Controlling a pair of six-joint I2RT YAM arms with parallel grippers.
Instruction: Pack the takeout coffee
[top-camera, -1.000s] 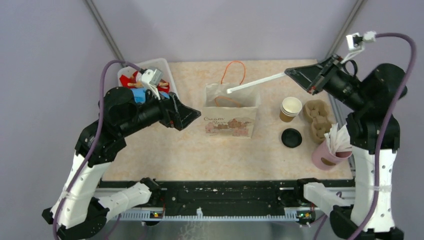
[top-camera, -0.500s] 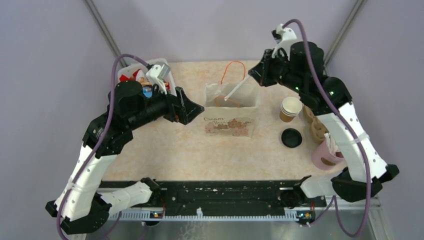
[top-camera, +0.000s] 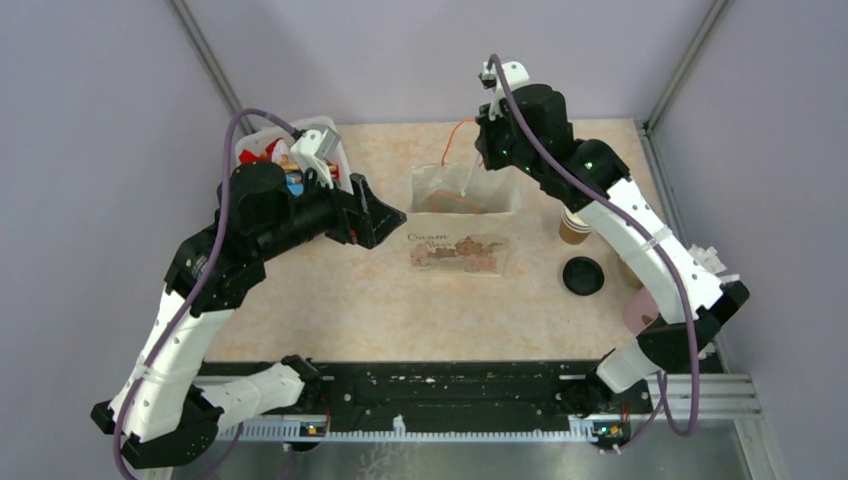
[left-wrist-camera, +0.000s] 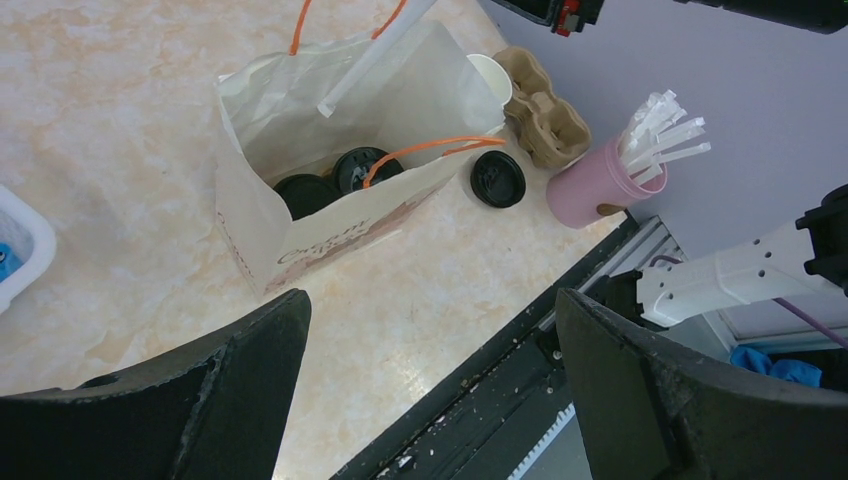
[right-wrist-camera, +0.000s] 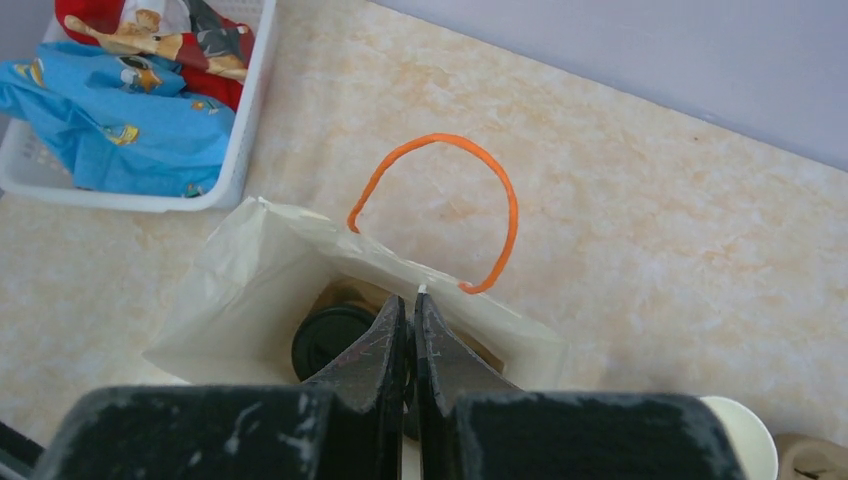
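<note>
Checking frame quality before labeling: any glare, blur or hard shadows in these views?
Top external: even light, soft shadows, no glare. Left wrist: paper bag sharp, left tool dark, edges soft. Right wrist: right tool likewise dark, hiding most of its white stick; orange handle crisp.

matt paper bag (left-wrist-camera: 320, 240), smooth black plastic lid (left-wrist-camera: 497, 178)

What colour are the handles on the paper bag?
Orange. The bag handle shows best in the right wrist view.

Table (top-camera: 400, 310): beige marbled top | paper bag (top-camera: 460, 245), upright, centre | white basket (right-wrist-camera: 243, 150), far left corner | paper cup (left-wrist-camera: 492, 75), black lid (top-camera: 583, 275), pulp tray (left-wrist-camera: 545, 105), pink cup of sticks (left-wrist-camera: 590, 185), right side.
</note>
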